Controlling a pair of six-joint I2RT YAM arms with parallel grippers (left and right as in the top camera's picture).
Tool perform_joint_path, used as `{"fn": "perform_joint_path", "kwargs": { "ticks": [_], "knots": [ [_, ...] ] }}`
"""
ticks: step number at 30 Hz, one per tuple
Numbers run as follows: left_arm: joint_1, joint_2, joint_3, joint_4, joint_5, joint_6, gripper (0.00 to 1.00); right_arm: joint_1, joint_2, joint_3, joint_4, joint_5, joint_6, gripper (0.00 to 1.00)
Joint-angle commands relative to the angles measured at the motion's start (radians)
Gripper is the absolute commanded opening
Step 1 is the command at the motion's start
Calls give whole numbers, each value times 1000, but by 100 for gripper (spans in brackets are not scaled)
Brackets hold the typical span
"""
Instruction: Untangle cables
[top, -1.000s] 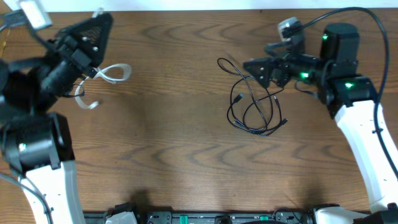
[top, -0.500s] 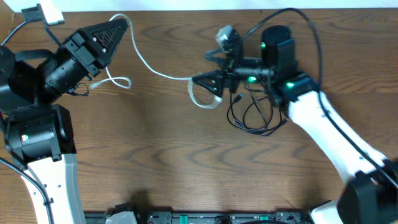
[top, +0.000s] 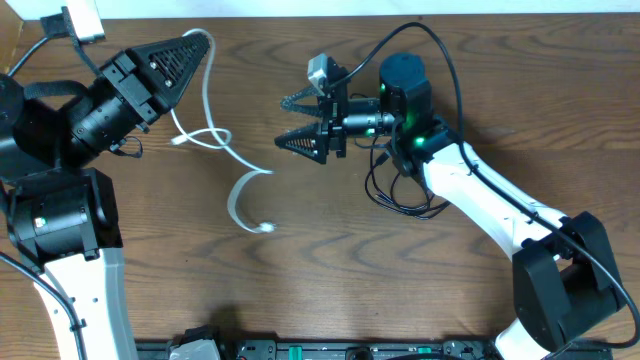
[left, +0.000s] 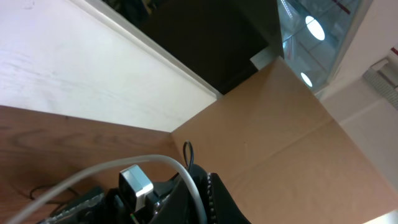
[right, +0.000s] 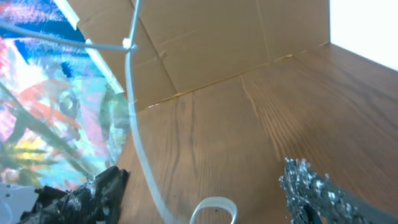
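Observation:
The white cable (top: 212, 135) hangs from my left gripper (top: 197, 44) at the far left, curls over the table and ends in a small plug (top: 265, 228). The left wrist view shows the white cable (left: 124, 167) clamped in the shut left gripper (left: 194, 194). My right gripper (top: 293, 122) is open and empty, pointing left, just right of the white cable. In the right wrist view the white cable (right: 142, 149) and its loop lie between the spread fingers of the right gripper (right: 205, 196). The black cables (top: 405, 190) lie tangled under the right arm, partly hidden.
The right arm's thick black wiring (top: 445, 55) arches above the arm near the table's back edge. A cardboard wall (right: 205, 37) stands at the table's left end; it also shows in the right wrist view.
My right gripper has closed slightly but is still open. The cable, taut half a second ago, has gone slack and hangs above the table. The right arm has reached further left.

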Motion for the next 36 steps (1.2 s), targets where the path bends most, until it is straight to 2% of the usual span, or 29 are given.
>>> {"fn": "perform_joint_path", "kwargs": {
  "ticks": [1, 11, 22, 24, 25, 26, 28, 31, 33, 36],
  "knots": [
    [-3, -16, 8, 4, 21, -22, 7, 21, 16, 2, 7, -5, 24, 79],
    [-9, -17, 8, 4, 22, -41, 8, 45, 16, 2, 10, 45, 24, 79],
    [-114, -16, 8, 4, -6, -40, 7, 104, 19, 2, -2, 107, 23, 74],
    [-127, -16, 8, 4, -11, -40, 8, 112, 19, 2, -12, 108, 24, 69],
    [-134, -15, 8, 4, -13, -39, 8, 114, 19, 2, -25, 124, 39, 49],
    [-135, -15, 8, 4, -13, -37, 7, 114, 19, 2, -32, 135, 50, 37],
    [-138, -15, 8, 3, -13, -36, 8, 109, 19, 2, -52, 175, 91, 1],
    [-138, -15, 8, -23, -14, 29, 8, 88, 19, 2, -89, 243, 171, 1],
    [-138, -13, 8, -71, -15, 150, 8, 70, 19, 2, -88, 248, 241, 1],
    [-138, -3, 8, -217, -78, 306, 9, 49, 13, 2, -96, 248, 267, 1]
  ]
}}
